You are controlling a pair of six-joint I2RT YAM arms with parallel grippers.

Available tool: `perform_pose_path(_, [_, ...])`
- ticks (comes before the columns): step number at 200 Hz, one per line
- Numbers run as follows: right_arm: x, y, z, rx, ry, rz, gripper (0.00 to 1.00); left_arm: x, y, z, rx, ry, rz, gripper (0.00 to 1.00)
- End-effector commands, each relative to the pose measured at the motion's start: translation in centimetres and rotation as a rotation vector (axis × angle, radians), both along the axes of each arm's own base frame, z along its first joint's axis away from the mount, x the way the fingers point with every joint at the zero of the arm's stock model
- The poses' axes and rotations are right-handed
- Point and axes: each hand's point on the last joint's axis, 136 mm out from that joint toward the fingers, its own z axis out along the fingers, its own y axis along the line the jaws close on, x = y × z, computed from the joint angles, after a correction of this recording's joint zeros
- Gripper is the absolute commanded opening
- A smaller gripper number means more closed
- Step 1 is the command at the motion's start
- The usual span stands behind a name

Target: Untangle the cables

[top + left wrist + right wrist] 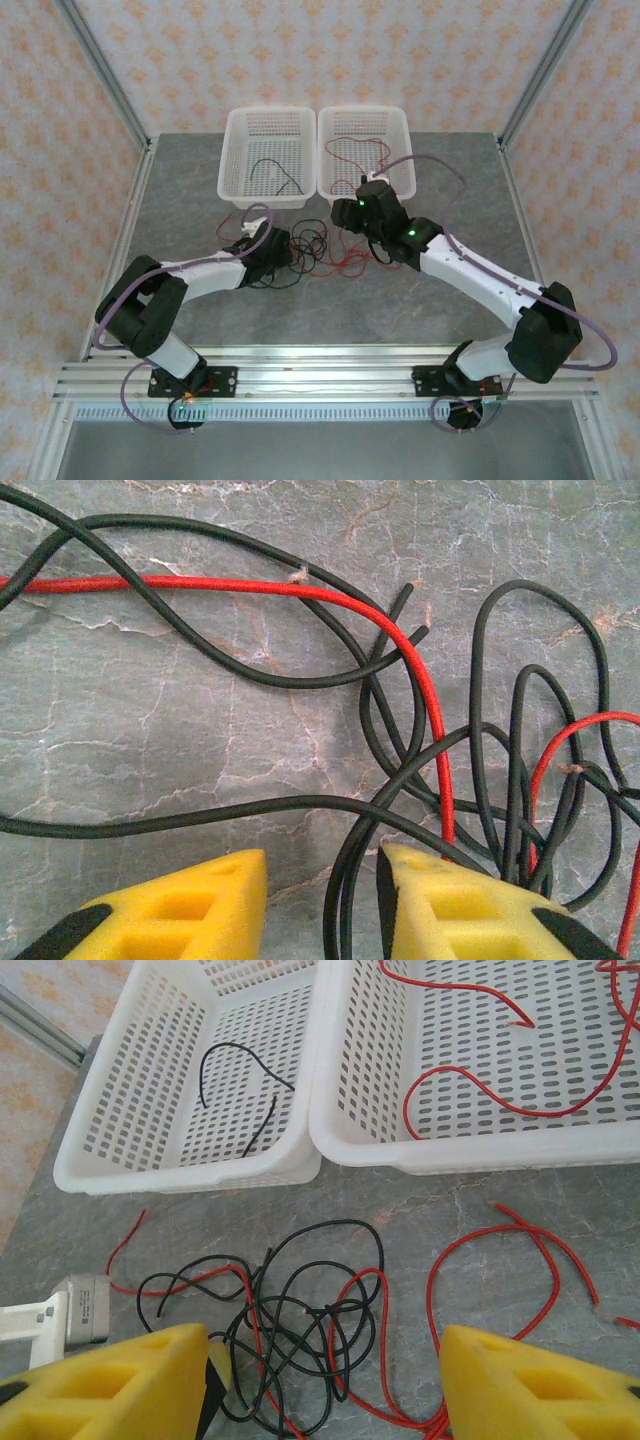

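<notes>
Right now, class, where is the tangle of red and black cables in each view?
Top external: tangle at table centre, below the white baskets.
Left wrist: tangle at right, above the yellow fingers.
Right wrist: tangle lower centre, below the baskets.
Shared landmark: grey marbled tabletop.

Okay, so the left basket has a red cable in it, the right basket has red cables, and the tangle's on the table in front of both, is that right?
Not quite. The cable in the left basket is black, not red, as the right wrist view shows. The right basket does hold red cables, and the tangle does lie on the table in front of both.
</notes>
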Motion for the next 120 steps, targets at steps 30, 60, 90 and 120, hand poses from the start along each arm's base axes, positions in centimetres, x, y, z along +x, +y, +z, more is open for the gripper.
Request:
perform_pose_path(30, [0.0,-0.6,1.0,0.022,-0.032,-0.033,0.62,0.0,0.3,-1.3,0.023,0.016,-0.006,0.21])
perform_pose_path(60, [-0.1,-0.7,1.1,0.025,-0.034,-0.033,0.62,0.1,0.4,-1.4,0.029,0.018,-0.004,0.1])
perform_pose_path(90, [-0.3,-0.7,1.4,0.038,-0.035,-0.028,0.62,0.2,0.4,-0.9,0.025,0.009,-0.002,0.0])
perform_pose_path(120, [-0.8,0.0,1.2,0.088,-0.016,0.002,0.62,0.2,0.4,1.5,0.016,-0.026,-0.006,0.0])
